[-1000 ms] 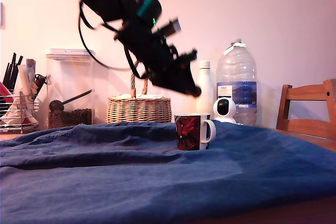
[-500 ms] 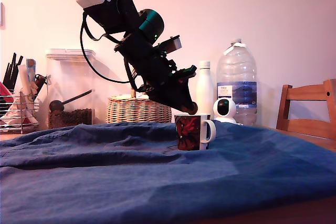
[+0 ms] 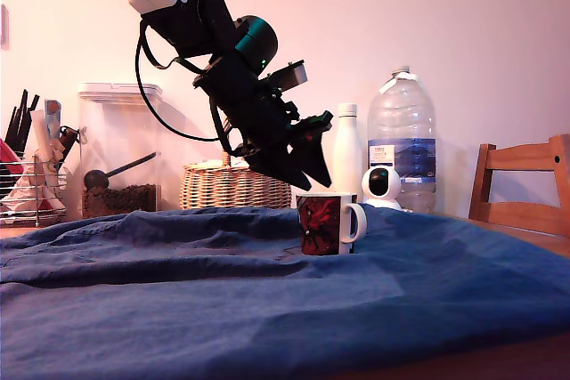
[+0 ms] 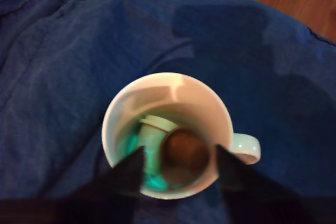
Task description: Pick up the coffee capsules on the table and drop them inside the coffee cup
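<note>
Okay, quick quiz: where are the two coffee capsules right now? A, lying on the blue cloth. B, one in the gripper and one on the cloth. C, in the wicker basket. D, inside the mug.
D: the wrist view shows the cream capsule and the brown capsule lying inside the mug, with the open gripper empty above it.

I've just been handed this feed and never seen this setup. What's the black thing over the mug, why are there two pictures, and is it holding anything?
The black thing is a robot arm ending in a gripper, a two-fingered claw. The exterior view is from a camera standing on the table, which is draped in blue cloth. The wrist view comes from a camera on the arm, looking straight down between the fingers. Below them sits the coffee cup. The fingers are apart and empty. Inside the cup lie two coffee capsules: a cream one and a brown one.
</note>
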`<state>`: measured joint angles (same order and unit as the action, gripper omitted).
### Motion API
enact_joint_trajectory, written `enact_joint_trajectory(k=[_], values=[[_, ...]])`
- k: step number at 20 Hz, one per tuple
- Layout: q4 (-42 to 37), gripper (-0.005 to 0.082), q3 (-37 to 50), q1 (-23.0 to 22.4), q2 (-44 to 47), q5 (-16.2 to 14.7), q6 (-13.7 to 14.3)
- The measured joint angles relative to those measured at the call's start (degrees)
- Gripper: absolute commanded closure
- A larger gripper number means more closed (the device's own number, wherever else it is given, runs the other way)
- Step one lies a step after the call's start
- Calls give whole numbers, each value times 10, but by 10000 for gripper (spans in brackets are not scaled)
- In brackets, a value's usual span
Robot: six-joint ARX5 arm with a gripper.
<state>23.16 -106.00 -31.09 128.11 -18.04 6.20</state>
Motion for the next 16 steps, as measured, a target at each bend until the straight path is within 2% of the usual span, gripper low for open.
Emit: enact_joint_trajectory(k=[2,3,4,5,8,16], values=[[0,223,0,0,0,1,0],[0,249,0,0,0,1,0],[-1,314,0,0,0,1,0],[-1,406,0,0,0,1,0],[9,776,-3,0,0,1,0],[33,788,-13,0,-37,7,0]])
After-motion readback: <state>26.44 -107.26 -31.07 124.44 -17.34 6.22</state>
